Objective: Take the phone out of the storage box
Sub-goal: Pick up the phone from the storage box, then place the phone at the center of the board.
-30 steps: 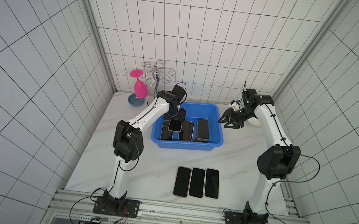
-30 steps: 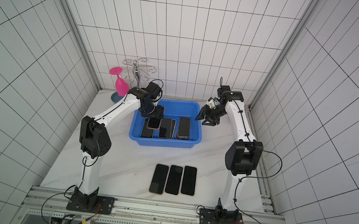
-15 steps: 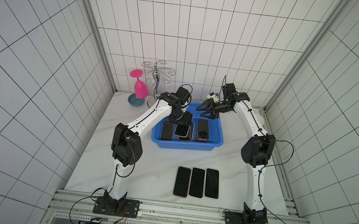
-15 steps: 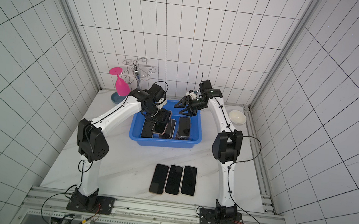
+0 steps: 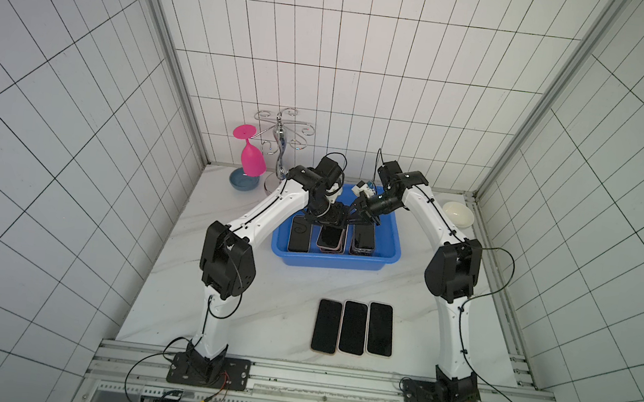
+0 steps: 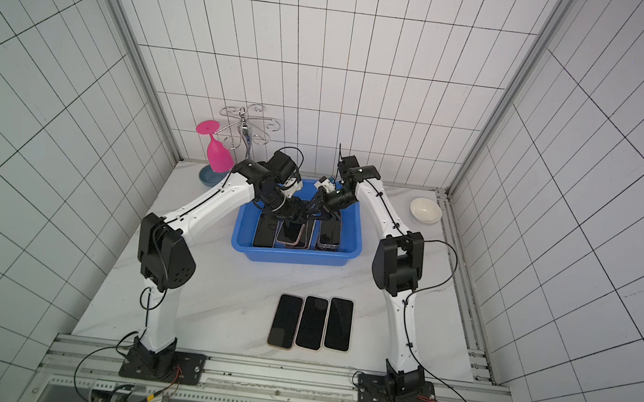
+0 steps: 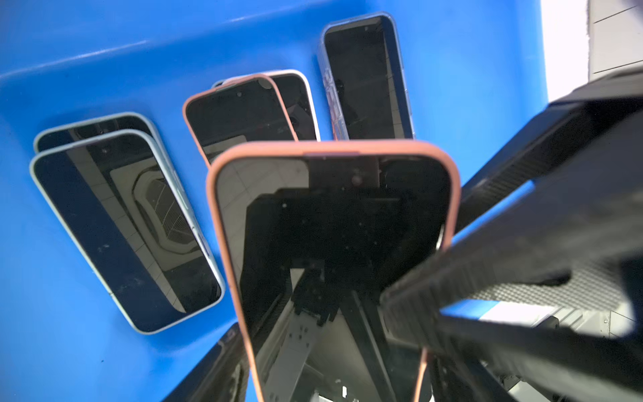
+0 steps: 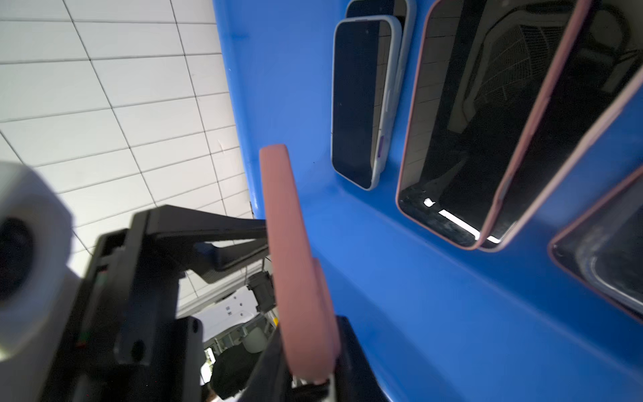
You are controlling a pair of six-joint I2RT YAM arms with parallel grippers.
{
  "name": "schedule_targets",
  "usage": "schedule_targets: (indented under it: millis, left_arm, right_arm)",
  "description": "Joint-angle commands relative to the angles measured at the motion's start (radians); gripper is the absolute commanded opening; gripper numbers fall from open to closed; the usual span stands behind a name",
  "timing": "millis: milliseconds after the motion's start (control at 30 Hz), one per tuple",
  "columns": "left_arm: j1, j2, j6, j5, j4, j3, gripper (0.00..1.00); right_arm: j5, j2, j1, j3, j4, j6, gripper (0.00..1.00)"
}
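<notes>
Pink-cased phone (image 7: 330, 226) is clamped widthwise in the left gripper (image 5: 330, 216); the right wrist view alone shows it edge-on, pinched by the right gripper (image 8: 308, 343).

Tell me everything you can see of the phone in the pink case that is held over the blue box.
The pink-cased phone is a slim slab with rounded corners, a dark glossy screen that mirrors the rig, and a matte salmon case that looks rubbery. It hangs above the other phones in the storage box, screen facing up. The left gripper clamps its long edges; the right gripper pinches one side.
</notes>
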Motion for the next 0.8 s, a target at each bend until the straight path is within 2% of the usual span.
schedule_targets:
  millis: [0,67,200,233,367,500,633,767]
  left_arm:
    - [-0.007,-0.058,0.012,0.091,0.093,-0.005,0.45]
    - [-0.007,-0.064,0.007,0.161,0.125,-0.007,0.51]
    - [0.006,-0.102,-0.028,0.283,0.226,-0.051,0.92]
    - [0.019,-0.120,-0.051,0.317,0.267,-0.075,0.98]
    - [0.104,-0.192,-0.198,0.441,0.470,-0.197,0.98]
    - [0.186,-0.235,-0.301,0.418,0.611,-0.298,0.98]
    - [0.190,-0.223,-0.298,0.403,0.609,-0.292,0.98]
    - [0.183,-0.214,-0.268,0.363,0.577,-0.302,0.98]
  right_arm:
    - [-0.018,-0.065,0.011,-0.063,-0.039,-0.036,0.04]
    - [0.028,-0.121,0.005,-0.105,-0.053,-0.049,0.00]
    - [0.142,-0.289,-0.055,-0.253,-0.053,-0.030,0.00]
    - [0.184,-0.348,-0.084,-0.311,-0.058,-0.026,0.00]
    - [0.412,-0.559,-0.191,-0.483,-0.193,-0.072,0.00]
    - [0.607,-0.725,-0.241,-0.696,-0.283,-0.086,0.00]
    - [0.661,-0.798,-0.249,-0.898,-0.275,-0.070,0.00]
    - [0.716,-0.767,-0.244,-1.020,-0.266,-0.105,0.00]
